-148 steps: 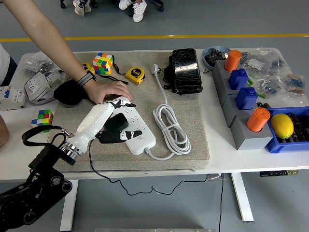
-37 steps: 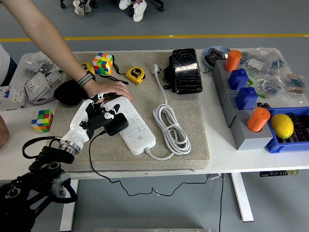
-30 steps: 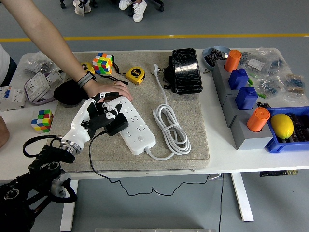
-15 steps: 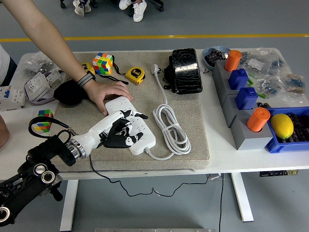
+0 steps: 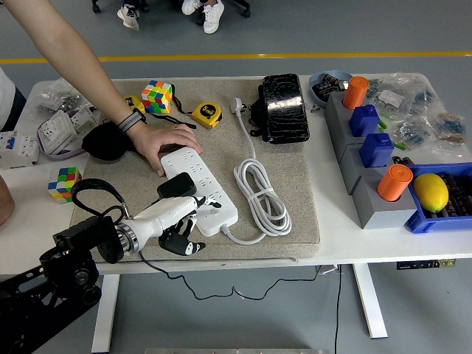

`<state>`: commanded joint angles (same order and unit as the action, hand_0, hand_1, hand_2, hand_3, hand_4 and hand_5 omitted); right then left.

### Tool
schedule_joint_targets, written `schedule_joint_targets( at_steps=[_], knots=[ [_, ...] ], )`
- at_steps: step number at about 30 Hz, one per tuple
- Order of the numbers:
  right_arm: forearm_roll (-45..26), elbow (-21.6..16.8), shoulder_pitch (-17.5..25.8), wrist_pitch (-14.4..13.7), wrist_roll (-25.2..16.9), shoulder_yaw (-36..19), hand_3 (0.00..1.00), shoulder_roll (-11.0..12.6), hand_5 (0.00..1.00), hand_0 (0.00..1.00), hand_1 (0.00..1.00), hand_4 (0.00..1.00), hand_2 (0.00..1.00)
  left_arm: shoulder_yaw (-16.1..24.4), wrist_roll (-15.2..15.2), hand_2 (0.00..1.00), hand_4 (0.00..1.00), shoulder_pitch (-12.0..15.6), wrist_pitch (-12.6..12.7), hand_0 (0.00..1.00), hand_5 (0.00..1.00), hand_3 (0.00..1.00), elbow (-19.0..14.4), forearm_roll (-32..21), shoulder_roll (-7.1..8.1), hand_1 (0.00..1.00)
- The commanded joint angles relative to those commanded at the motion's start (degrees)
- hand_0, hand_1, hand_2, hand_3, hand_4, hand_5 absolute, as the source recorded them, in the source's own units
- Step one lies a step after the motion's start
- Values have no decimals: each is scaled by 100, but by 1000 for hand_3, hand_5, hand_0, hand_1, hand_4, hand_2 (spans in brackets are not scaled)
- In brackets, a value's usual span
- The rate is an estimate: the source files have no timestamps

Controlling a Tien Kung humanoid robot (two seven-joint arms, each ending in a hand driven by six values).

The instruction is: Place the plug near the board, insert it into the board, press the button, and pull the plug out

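The white power strip lies slantwise on the grey mat. A black plug stands on the strip's left side, its black cord trailing off the table's near edge. My left hand is low at the strip's near end, just below the plug. Its white fingers hang loosely over the mat and hold nothing, and one fingertip reaches up onto the strip. A person's hand presses on the strip's far end. My right arm is out of view.
A coiled white cable lies right of the strip, a black pouch behind it. A tape measure and Rubik's cubes sit left. Grey holders with orange and blue parts and a lemon bin stand right.
My left hand carried the plug from the strip's left side onto the strip, then let go and dropped toward the near edge. The plug now stands on the strip. The person's hand stayed.
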<state>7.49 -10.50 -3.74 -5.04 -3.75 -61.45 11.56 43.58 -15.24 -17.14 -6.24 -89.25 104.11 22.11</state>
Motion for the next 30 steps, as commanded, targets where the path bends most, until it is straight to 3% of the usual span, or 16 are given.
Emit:
schedule_joint_targets(
  at_steps=[5,30],
  knots=[
    [9,0,8,0,-2,-1,510,0,367,494,588,855,544,-5,-185,157,776,-32,-36,51,2,886,73,166,-74,90],
    [36,-1,42,-5,-3,-60,511,-6,366,496,589,858,544,-131,-331,158,774,-42,-155,49,2,862,264,196,-131,88]
  ],
)
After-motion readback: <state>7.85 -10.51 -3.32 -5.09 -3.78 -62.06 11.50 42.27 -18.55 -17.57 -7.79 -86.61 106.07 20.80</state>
